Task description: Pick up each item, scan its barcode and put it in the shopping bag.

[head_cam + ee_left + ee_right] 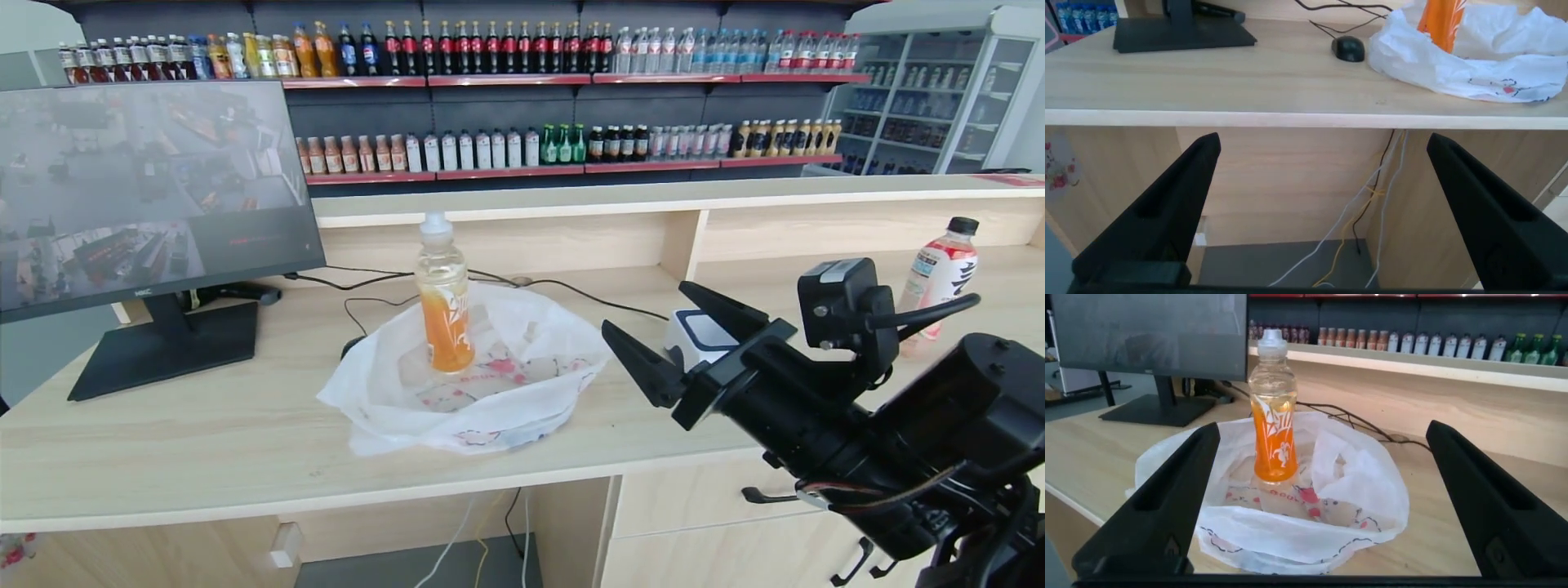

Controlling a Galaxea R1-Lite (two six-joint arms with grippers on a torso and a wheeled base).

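Observation:
An orange drink bottle (444, 298) stands upright inside the white shopping bag (490, 400) in the middle of the counter. The right wrist view looks at the same bottle (1272, 416) and bag (1364, 482) from close by. My right gripper (645, 306) hovers open and empty just right of the bag, over a small white scanner box (694, 335). A pink-labelled bottle (939, 282) with a black cap stands at the counter's far right. My left gripper (1323, 147) is open and empty, low in front of the counter's front edge, below the bag (1470, 57).
A monitor (147, 196) on a black stand occupies the counter's left. A black mouse (1349, 49) lies beside the bag, with cables running behind it. A raised ledge (653, 200) and drink shelves stand behind. Cables hang under the counter (1372, 204).

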